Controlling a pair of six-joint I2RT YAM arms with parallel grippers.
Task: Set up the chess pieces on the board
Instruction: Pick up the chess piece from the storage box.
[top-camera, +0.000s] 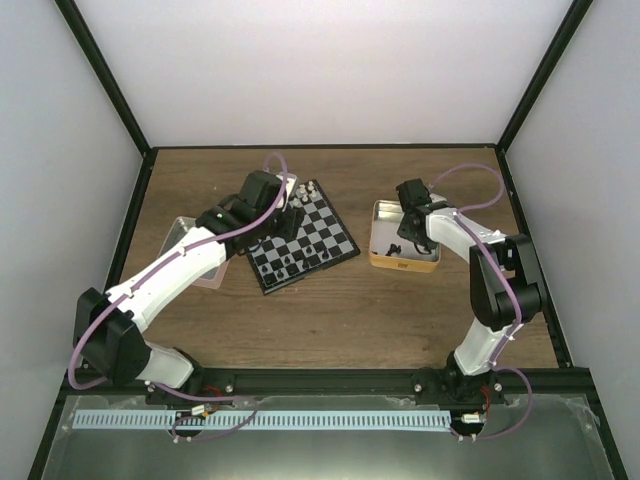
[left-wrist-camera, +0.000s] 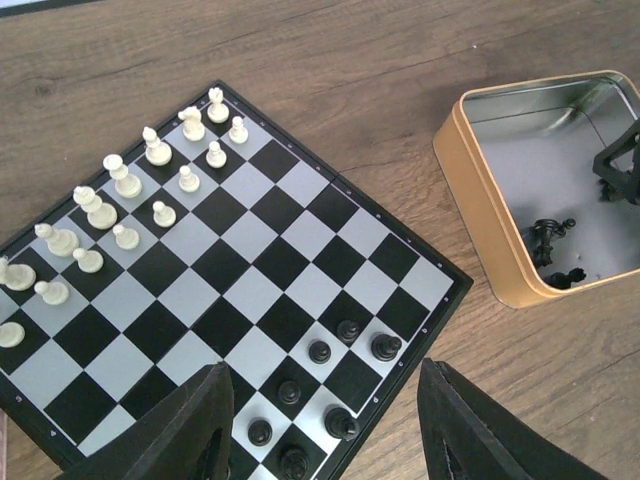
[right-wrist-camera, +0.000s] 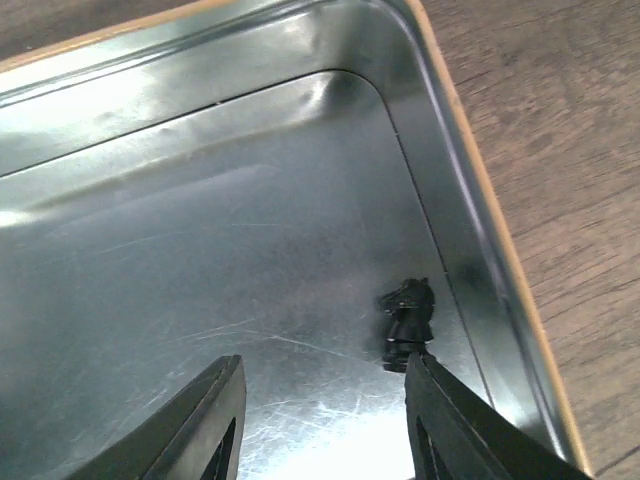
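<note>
The chessboard (top-camera: 318, 246) lies mid-table; it also shows in the left wrist view (left-wrist-camera: 262, 262). Several white pieces (left-wrist-camera: 127, 185) stand along its far-left side and several black pieces (left-wrist-camera: 320, 351) stand near its right corner. My left gripper (left-wrist-camera: 325, 425) is open and empty, hovering high above the board. My right gripper (right-wrist-camera: 325, 400) is open inside the gold-rimmed tin (top-camera: 378, 252). A black knight (right-wrist-camera: 408, 322) lies on the tin floor at the tip of its right finger (right-wrist-camera: 450, 425), outside the gap. More black pieces (left-wrist-camera: 552, 240) lie in that tin.
A second metal tin (top-camera: 178, 236) sits left of the board, mostly under my left arm. The gold tin's wall (right-wrist-camera: 470, 210) runs close to the right of the knight. Black frame posts and white walls border the table.
</note>
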